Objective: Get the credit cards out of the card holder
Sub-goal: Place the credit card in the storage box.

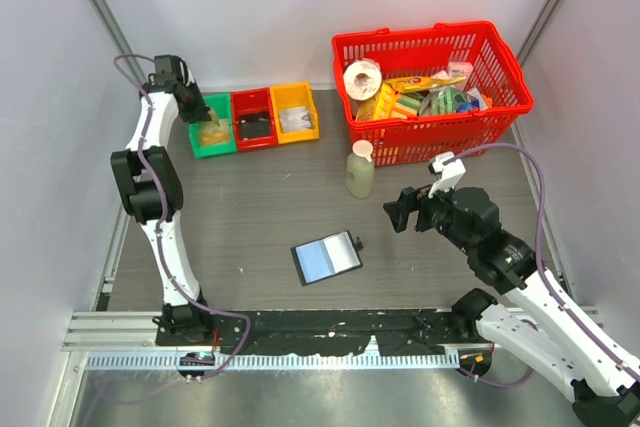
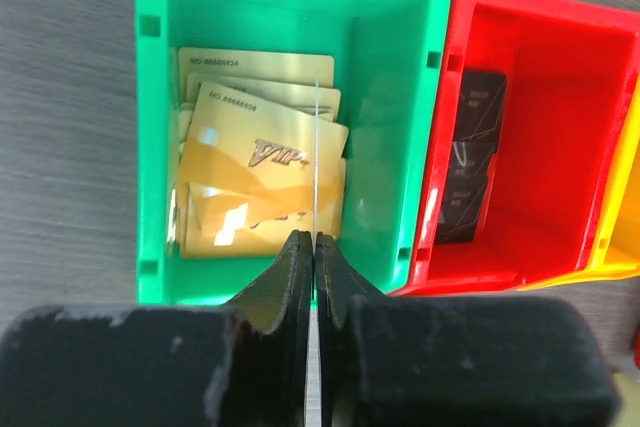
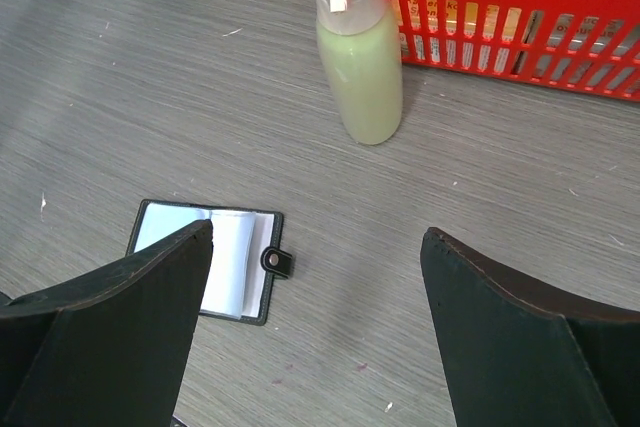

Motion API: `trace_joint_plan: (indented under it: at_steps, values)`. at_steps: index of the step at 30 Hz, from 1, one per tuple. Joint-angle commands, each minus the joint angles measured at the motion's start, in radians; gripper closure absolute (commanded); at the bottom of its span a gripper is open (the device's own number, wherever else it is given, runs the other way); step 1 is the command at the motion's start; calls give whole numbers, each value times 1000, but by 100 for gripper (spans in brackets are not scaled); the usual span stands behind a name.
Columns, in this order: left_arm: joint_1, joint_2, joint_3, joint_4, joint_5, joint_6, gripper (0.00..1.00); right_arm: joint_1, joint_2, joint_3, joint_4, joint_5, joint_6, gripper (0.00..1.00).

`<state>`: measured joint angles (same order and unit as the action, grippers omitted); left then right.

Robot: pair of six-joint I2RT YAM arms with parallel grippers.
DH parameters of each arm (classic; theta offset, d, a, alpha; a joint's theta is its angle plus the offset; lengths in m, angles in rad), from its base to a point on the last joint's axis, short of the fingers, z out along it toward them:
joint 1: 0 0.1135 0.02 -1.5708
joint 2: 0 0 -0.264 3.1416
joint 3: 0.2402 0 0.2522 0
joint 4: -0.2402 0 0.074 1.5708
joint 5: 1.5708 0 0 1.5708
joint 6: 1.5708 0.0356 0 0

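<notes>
Left gripper (image 2: 314, 240) tight on edge-on card (image 2: 315, 152) over green tray (image 2: 150, 147) — right gripper (image 3: 318, 237) wide.

You've got gold credit cards (image 2: 262, 162), green tray (image 2: 150, 147); card holder (image 1: 326, 257) black-edged, pale blue inside; red tray (image 2: 560, 67) contents maybe black.

"VIP" on the top gold card (image 2: 262, 172), "NO.8888…" numbers on 2 gold cards (image 2: 255, 72), in green tray (image 2: 152, 147)
</notes>
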<state>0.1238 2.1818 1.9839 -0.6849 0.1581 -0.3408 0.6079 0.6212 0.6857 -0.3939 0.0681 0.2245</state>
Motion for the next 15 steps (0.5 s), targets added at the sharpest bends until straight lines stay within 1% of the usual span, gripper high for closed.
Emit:
trace_joint_plan:
  at_steps: [1, 4, 5, 7, 9, 10, 12, 15]
  values:
    - [-1, 77, 128, -97, 81, -32, 90, 4, -5, 9, 21, 32, 4, 11]
    - [-1, 107, 161, -137, 95, -30, 84, 7, 5, 11, 24, 30, 1, 11]
    - [0, 111, 164, -142, 97, -27, 80, 6, 5, 11, 23, 27, 1, 11]
    - [5, 111, 168, -160, 100, -23, 69, 4, 3, 14, 15, 25, 1, 11]
    - [13, 93, 167, -177, 84, -24, 55, 4, -3, 18, 6, 29, 3, 11]
    - [14, 79, 164, -189, 65, -23, 51, 4, -8, 21, 0, 32, 3, 11]
    - [14, 33, 144, -200, 17, -17, 43, 6, -17, 37, -19, 50, 4, 11]
    - [14, -72, 95, -222, -43, -13, 27, 4, -29, 63, -74, 96, 4, 11]
